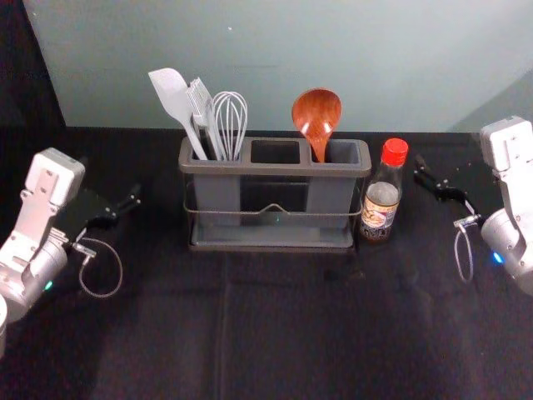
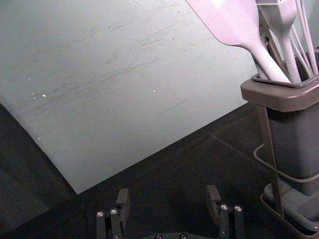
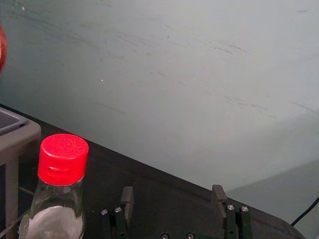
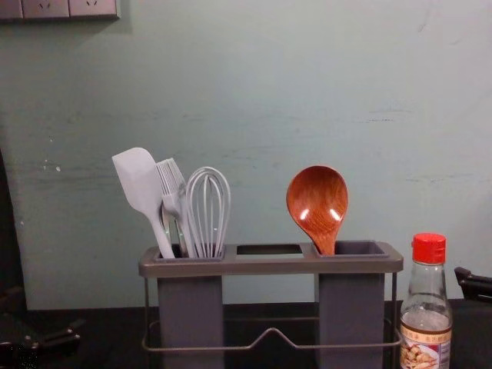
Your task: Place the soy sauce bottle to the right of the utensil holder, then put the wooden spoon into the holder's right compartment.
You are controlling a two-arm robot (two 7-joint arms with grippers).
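Head view, clock centred on utensil holder (image 1: 275, 169). Soy sauce bottle (image 1: 381, 204) upright at 3 o'clock, just beside the holder; contact hard to judge from here. Wooden spoon (image 1: 316, 115) at 1 o'clock, bowl up, handle down in the right compartment (image 1: 343, 152). Spatula (image 1: 171, 92), brush (image 1: 200, 102) and whisk (image 1: 230, 117) toward 11, left compartment. Left gripper (image 1: 136, 196) at 9, jaws spread, nothing between. Right gripper (image 1: 420, 171) at 3, beyond the bottle, likewise spread and empty.
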